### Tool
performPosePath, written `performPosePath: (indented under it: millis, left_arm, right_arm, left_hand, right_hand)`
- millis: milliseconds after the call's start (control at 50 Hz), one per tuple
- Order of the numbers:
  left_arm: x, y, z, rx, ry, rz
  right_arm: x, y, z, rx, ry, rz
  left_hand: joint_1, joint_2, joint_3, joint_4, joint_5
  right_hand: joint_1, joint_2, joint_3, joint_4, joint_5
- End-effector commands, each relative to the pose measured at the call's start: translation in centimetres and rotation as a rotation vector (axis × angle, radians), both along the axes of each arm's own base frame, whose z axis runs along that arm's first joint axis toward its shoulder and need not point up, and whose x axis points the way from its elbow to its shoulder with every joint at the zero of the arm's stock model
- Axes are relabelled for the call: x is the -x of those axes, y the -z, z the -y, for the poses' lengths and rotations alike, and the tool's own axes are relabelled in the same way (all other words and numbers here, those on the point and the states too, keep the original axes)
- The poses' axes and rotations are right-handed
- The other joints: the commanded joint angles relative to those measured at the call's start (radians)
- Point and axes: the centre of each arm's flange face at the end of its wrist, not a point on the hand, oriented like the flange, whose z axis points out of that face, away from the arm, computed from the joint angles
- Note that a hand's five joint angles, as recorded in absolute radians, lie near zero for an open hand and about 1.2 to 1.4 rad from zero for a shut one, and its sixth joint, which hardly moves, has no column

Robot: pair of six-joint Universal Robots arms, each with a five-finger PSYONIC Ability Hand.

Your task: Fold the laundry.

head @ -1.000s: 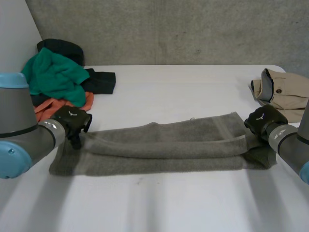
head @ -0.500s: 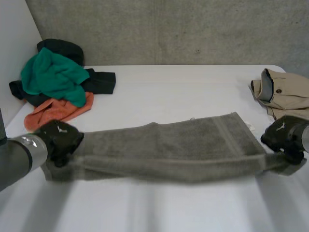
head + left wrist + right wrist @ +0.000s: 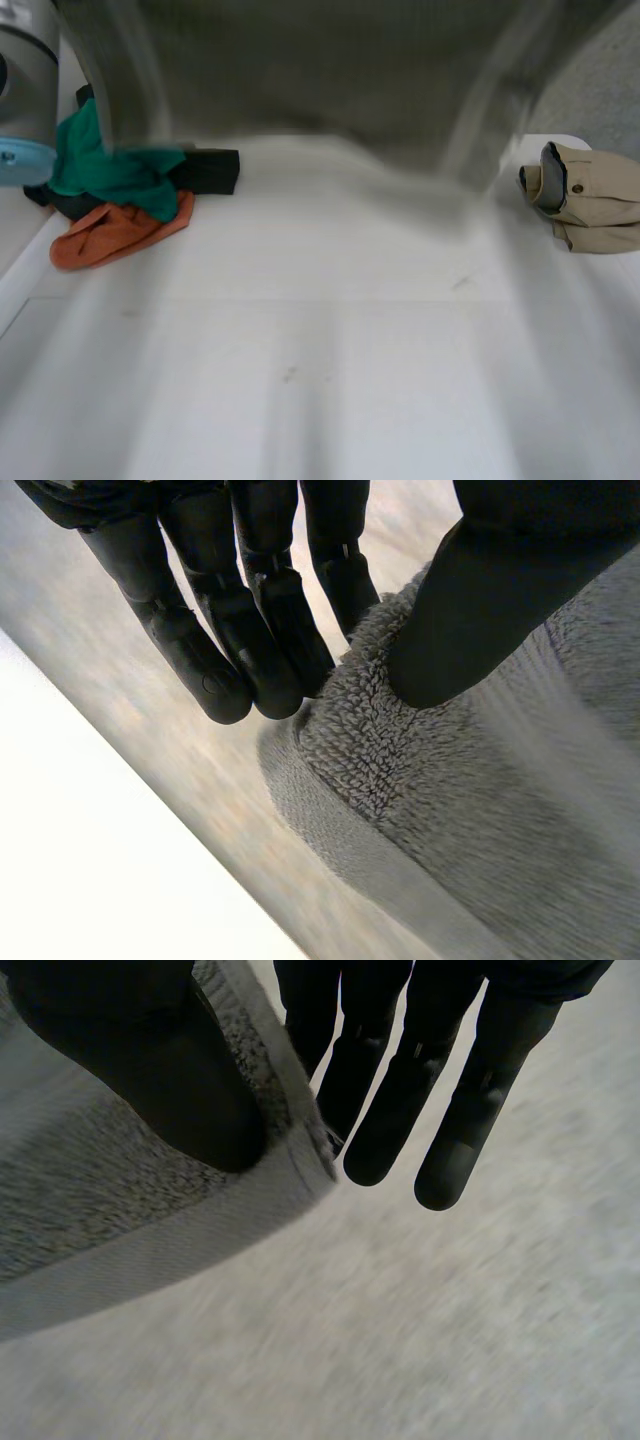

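A: Where is the towel (image 3: 300, 90)?
B: It hangs above the surface (image 3: 330, 380), spanning 10 to 2 o'clock in the head view; left hand (image 3: 270, 650) pinches one corner, thumb against fingers (image 3: 200, 660); right hand (image 3: 130, 1070) pinches the hemmed corner likewise.
A: Handling?
B: Judged soft, thick terry; light, limp, not slippery; likely to sag mid-span; best held at the corners, on the hem.

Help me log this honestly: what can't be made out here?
Head view: towel blurred, cut by the upper edge; folds unreadable.
Head view: clothes pile partly behind the towel.
Left wrist view, left hand: thumb hides the pinched spot.
Right wrist view, right hand: thumb hides the pinched spot.
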Motion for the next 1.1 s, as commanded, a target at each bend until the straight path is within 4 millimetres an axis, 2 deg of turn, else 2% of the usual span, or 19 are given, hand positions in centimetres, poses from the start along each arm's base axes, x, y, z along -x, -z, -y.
performPosePath:
  millis: [20,40,160,180,220,240,300,320,380,400,460,520,600,700,760,860,920,1020,1100]
  left_arm:
    - [-0.7,3.2,0.0,-0.131,0.004,0.037]
    - [-1.0,5.0,-0.1,-0.200,0.002,0.043]
    - [-1.4,11.7,-1.1,-0.407,0.023,0.033]
    - [-1.5,13.9,-1.7,-0.469,0.026,0.041]
    - [-1.5,16.1,-2.4,-0.528,0.033,0.052]
    - [-1.5,18.4,-3.1,-0.587,0.041,0.065]
    - [-1.5,21.8,-4.0,-0.671,0.059,0.083]
    - [-1.6,24.0,-4.6,-0.728,0.067,0.103]
    - [-1.7,26.5,-5.5,-0.805,0.068,0.127]
    - [-1.9,27.8,-6.0,-0.849,0.068,0.147]
    - [-2.2,29.2,-6.9,-0.918,0.060,0.188]
    - [-2.5,29.2,-7.5,-0.947,0.054,0.206]
    - [-2.9,27.8,-8.2,-0.961,0.050,0.210]
    - [-2.7,24.3,-9.0,-0.911,0.071,0.209]
    - [-2.2,22.9,-9.0,-0.879,0.099,0.204]
    - [-1.1,21.0,-7.6,-0.841,0.158,0.188]
    - [-0.8,21.2,-6.5,-0.865,0.167,0.180]
    - [-0.4,23.1,-4.2,-0.984,0.154,0.191]
    - [-0.3,24.7,-3.7,-1.104,0.145,0.211]
  right_arm:
    - [0.4,1.7,0.5,-0.020,-0.037,0.008]
    - [0.2,3.1,0.4,-0.073,-0.054,-0.009]
    - [-0.1,9.2,-0.2,-0.284,-0.097,-0.078]
    - [-0.2,11.5,-0.5,-0.354,-0.109,-0.097]
    - [0.0,14.0,-0.9,-0.426,-0.114,-0.113]
    - [0.1,16.5,-1.2,-0.497,-0.119,-0.133]
    - [0.3,20.4,-1.8,-0.604,-0.124,-0.166]
    - [0.5,22.6,-2.2,-0.663,-0.119,-0.190]
    - [1.1,25.9,-2.8,-0.749,-0.106,-0.244]
    - [1.2,26.4,-2.9,-0.761,-0.103,-0.256]
    - [1.5,27.4,-3.4,-0.791,-0.094,-0.293]
    - [1.7,27.3,-3.7,-0.793,-0.092,-0.307]
    - [2.1,26.6,-4.2,-0.787,-0.082,-0.302]
    - [2.7,25.8,-4.5,-0.777,-0.070,-0.272]
    - [2.8,25.8,-4.6,-0.780,-0.070,-0.263]
    - [2.8,26.0,-4.7,-0.782,-0.072,-0.257]
    - [2.8,26.0,-4.7,-0.780,-0.072,-0.257]
    - [3.0,26.1,-4.6,-0.781,-0.066,-0.254]
    - [3.2,26.0,-4.5,-0.781,-0.062,-0.250]
  left_hand:
    - [0.262,0.203,0.209,0.201,0.239]
    - [0.262,0.203,0.209,0.201,0.239]
    - [0.262,0.203,0.209,0.201,0.239]
    - [0.262,0.203,0.209,0.201,0.239]
    - [0.262,0.203,0.209,0.201,0.239]
    - [0.262,0.203,0.209,0.201,0.239]
    - [0.262,0.203,0.209,0.201,0.239]
    - [0.262,0.203,0.209,0.201,0.239]
    - [0.262,0.203,0.209,0.201,0.239]
    - [0.262,0.203,0.209,0.201,0.239]
    - [0.262,0.203,0.209,0.201,0.239]
    - [0.154,0.095,0.102,0.093,0.132]
    - [-0.219,-0.278,-0.271,-0.280,-0.241]
    - [-0.571,-0.630,-0.623,-0.632,-0.594]
    - [-0.622,-0.681,-0.674,-0.683,-0.644]
    - [-0.645,-0.704,-0.697,-0.706,-0.668]
    - [-0.639,-0.698,-0.692,-0.700,-0.662]
    - [-0.590,-0.649,-0.642,-0.651,-0.612]
    - [-0.499,-0.558,-0.551,-0.560,-0.521]
  right_hand:
    - [0.275,0.223,0.212,0.200,0.223]
    - [0.275,0.223,0.212,0.200,0.223]
    - [0.275,0.223,0.212,0.200,0.223]
    - [0.275,0.223,0.212,0.200,0.223]
    - [0.275,0.223,0.212,0.200,0.223]
    - [0.275,0.223,0.212,0.200,0.223]
    - [0.275,0.223,0.212,0.200,0.223]
    - [0.275,0.223,0.212,0.200,0.223]
    - [0.275,0.223,0.212,0.200,0.223]
    - [0.275,0.223,0.212,0.200,0.223]
    - [0.275,0.223,0.212,0.200,0.223]
    - [0.275,0.223,0.212,0.200,0.223]
    - [0.275,0.223,0.212,0.200,0.223]
    - [0.275,0.223,0.212,0.200,0.223]
    - [0.275,0.223,0.212,0.200,0.223]
    - [0.275,0.223,0.212,0.200,0.223]
    - [0.275,0.223,0.212,0.200,0.223]
    - [0.275,0.223,0.212,0.200,0.223]
    - [0.275,0.223,0.212,0.200,0.223]
